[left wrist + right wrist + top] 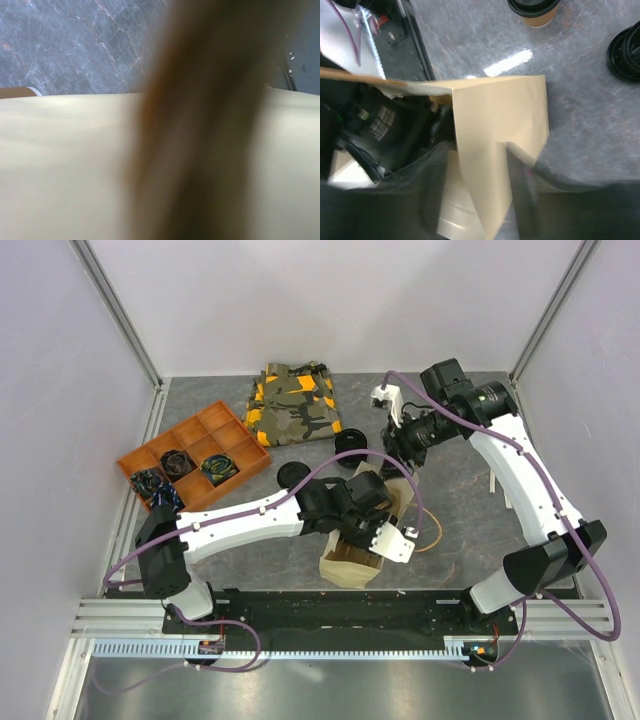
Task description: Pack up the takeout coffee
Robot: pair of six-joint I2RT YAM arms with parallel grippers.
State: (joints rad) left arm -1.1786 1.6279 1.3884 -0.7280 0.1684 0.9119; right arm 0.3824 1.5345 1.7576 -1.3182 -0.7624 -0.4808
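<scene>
The takeout coffee, a brown paper cup with a black lid, stands on the table beyond the bag; from above only its lid shows. A tan paper bag stands open in the middle, mouth upward. My right gripper is at the bag's far rim, and the wrist view shows its blurred fingers on either side of a bag wall. My left gripper is at the bag's mouth with its fingers hidden. The left wrist view shows blurred bag paper and part of the table top.
A stack of loose black lids sits left of my right gripper and also shows in the right wrist view. An orange divided tray with coiled cables stands at the left. A camouflage cloth lies at the back.
</scene>
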